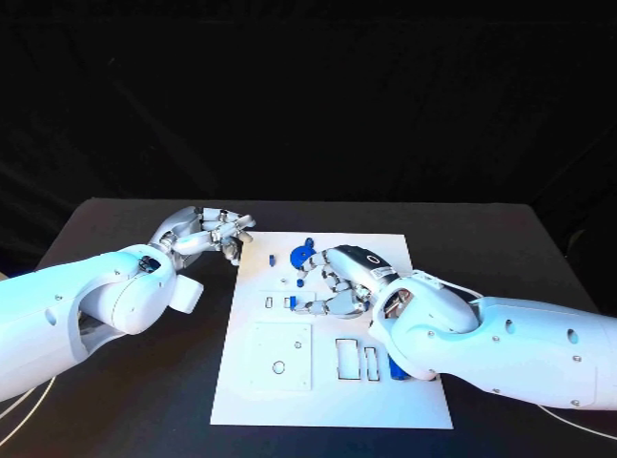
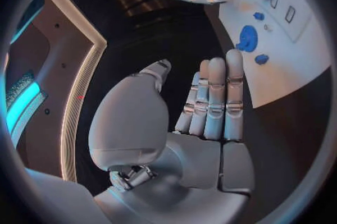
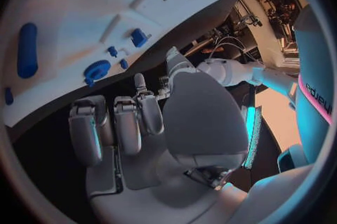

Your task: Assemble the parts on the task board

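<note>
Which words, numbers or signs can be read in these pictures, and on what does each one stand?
White board: no word or number can be read on it.
Left hand and right hand: no label can be read.
Pink band in the right wrist view: dark letters, turned and cut off, too unclear to read.

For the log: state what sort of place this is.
Probably a robotics lab test bench: a black table against a dark backdrop, a white task board with small blue parts, and the left hand and right hand over it.
</note>
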Controlling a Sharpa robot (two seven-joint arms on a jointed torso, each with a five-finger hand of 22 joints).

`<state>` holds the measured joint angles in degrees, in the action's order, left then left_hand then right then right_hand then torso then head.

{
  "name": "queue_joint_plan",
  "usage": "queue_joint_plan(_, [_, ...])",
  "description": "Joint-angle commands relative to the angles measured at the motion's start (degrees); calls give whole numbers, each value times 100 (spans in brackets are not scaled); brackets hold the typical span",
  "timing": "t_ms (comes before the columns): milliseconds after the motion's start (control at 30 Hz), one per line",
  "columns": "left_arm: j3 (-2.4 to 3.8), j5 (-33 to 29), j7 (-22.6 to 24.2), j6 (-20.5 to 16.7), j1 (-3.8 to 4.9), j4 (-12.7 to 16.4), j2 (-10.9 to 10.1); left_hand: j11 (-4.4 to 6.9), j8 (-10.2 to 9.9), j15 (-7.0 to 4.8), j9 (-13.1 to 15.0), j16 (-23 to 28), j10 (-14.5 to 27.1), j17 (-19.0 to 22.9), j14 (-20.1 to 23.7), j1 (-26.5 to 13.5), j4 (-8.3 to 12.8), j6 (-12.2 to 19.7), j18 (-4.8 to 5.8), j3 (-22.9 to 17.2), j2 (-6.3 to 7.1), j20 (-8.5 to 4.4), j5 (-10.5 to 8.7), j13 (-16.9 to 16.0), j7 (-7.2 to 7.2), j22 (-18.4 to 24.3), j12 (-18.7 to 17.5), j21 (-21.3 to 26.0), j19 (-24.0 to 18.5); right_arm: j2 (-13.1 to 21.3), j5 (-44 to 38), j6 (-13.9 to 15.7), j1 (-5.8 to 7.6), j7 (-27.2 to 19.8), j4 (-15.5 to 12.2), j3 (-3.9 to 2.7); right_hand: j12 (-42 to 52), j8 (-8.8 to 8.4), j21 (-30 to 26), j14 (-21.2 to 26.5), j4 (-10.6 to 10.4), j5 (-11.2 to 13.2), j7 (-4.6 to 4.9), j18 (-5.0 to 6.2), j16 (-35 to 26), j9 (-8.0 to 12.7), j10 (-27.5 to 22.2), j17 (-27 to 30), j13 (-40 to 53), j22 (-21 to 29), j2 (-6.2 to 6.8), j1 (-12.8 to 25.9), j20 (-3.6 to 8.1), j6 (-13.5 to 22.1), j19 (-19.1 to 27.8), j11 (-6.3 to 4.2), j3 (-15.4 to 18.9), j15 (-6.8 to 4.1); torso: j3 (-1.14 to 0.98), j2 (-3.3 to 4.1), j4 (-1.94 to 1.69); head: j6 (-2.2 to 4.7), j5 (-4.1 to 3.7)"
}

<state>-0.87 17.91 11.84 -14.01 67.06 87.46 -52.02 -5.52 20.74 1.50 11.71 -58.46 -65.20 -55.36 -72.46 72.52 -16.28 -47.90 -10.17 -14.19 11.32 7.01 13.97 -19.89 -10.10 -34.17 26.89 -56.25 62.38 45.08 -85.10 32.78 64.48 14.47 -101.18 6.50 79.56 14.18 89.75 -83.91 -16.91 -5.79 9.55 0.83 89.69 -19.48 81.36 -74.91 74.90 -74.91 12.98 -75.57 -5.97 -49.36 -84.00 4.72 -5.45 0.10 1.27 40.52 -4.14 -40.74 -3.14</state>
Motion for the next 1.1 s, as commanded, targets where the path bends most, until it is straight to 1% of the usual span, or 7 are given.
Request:
queue_joint_plan(33, [5,1118,-1074,714,11,-10,50,83,538,-62,226,-1277,206,-1177,-580,42,-43,123,155,186,-162,-52,14,-707,82,-1125,1031,-954,314,216,840,8,90,-969,-151,-19,-25,-27,25,-598,15,-85,-4,-83,11,7,-55,-1468,621,-1509,-9,-130,-51,27,-600,5,18,47,-17,-34,21,-18,16])
queue_joint_plan(167, [6,1648,-1670,930,78,-19,129,249,1101,-213,527,-2223,73,-2173,-1194,-41,-33,9,309,313,-287,-171,20,-1327,247,-2068,2021,-1641,777,563,1774,-34,244,-1223,-246,-38,-9,10,25,-600,17,-326,-19,-83,15,-2,-50,-1475,624,-1509,-68,-224,-52,-29,-600,-6,-25,39,-22,-58,19,-37,36])
queue_joint_plan(433, [2,2448,-2980,1643,395,-105,431,379,1591,-330,903,-2747,-502,-2831,-1521,-344,-50,-56,445,480,-493,-275,16,-2859,399,-2829,3474,-2126,1183,1002,3380,54,546,-1444,-110,-56,11,37,25,-598,19,-455,-30,-83,10,-8,-35,-1466,634,-1509,-131,-227,-44,-59,-600,-16,-48,30,-48,-110,22,-108,81])
queue_joint_plan(467, [1,2549,-3143,1732,435,-128,486,385,1609,-335,920,-2757,-531,-2845,-1527,-359,-51,-60,448,489,-507,-278,15,-2924,405,-2848,3529,-2138,1193,1035,3546,76,580,-1461,-70,-56,15,43,25,-597,19,-503,-32,-83,8,-10,-33,-1462,635,-1509,-136,-224,-42,-63,-600,-19,-45,27,-51,-117,22,-119,89])
queue_joint_plan(533, [-4,2718,-3383,1866,492,-176,581,392,1641,-342,953,-2780,-569,-2877,-1542,-421,-54,-56,457,518,-535,-284,5,-3022,412,-2891,3615,-2164,1216,1074,3779,104,624,-1483,-5,-57,14,62,25,-597,27,-1026,-40,-83,8,-14,-40,-1462,625,-1509,-153,-222,-28,-59,-600,-27,131,17,-53,-123,22,-135,90])
queue_joint_plan(667, [-45,3061,-3745,2183,610,-334,836,411,1749,-355,1061,-2863,-658,-2997,-1588,-563,-55,-59,468,590,-614,-283,2,-3281,439,-2953,3835,-2205,1236,1121,4088,131,686,-1478,130,-58,12,62,25,-595,28,-1040,-40,-83,5,-14,-43,-1457,622,-1509,-165,-230,-28,-57,-600,-27,140,17,-61,-131,20,-162,102])
queue_joint_plan(1100, [-194,3697,-4099,3012,801,-838,1515,414,1842,-357,1218,-2828,-522,-2935,-1559,-794,-58,6,463,714,-714,-285,-31,-3205,446,-2933,3798,-2202,1191,1076,4248,121,734,-1336,350,-57,7,62,25,-591,29,-1049,-40,-83,-3,-13,-48,-1439,617,-1509,-170,-235,-28,-54,-600,-27,147,17,-61,-119,21,-191,81])
